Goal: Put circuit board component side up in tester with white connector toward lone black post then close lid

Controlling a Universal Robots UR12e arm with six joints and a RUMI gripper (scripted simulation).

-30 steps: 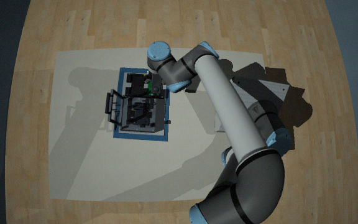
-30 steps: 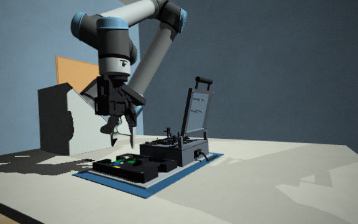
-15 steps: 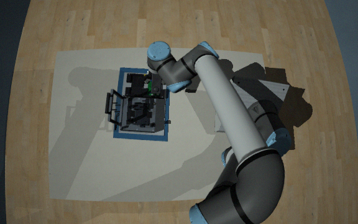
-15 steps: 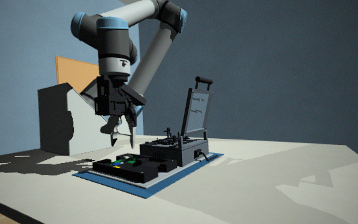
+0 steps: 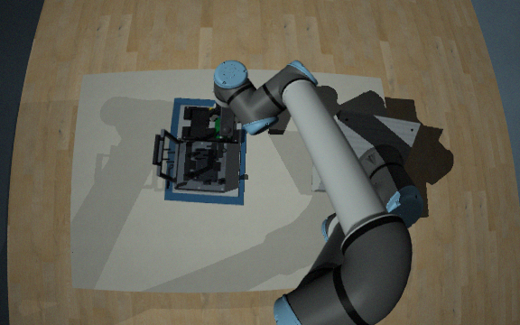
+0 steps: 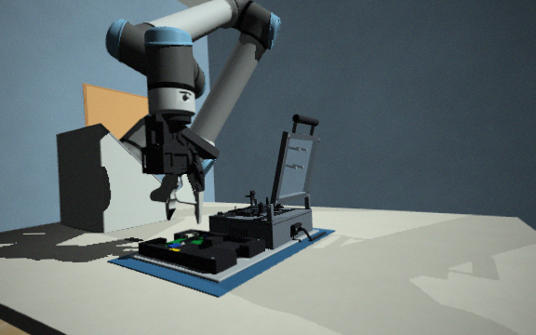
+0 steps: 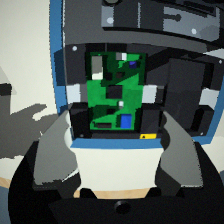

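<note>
The green circuit board [image 7: 114, 94] lies flat in the black tray [image 7: 135, 92], component side up; it also shows in the exterior view [image 6: 185, 242], and a sliver of it shows in the top view [image 5: 218, 127]. My gripper [image 6: 184, 215] hangs a little above the tray with its fingers apart and empty; in the wrist view [image 7: 118, 150] the two grey fingers frame the board's near end. The tester [image 6: 261, 223] stands just past the tray, with its lid [image 6: 295, 163] raised upright and pins and posts on its top face.
Tray and tester sit on a blue-edged base [image 6: 221, 274] on the pale mat. A grey block with a sloped face [image 6: 96, 181] stands behind the gripper, an orange panel [image 6: 110, 109] behind it. A cable [image 6: 302, 231] juts from the tester's side.
</note>
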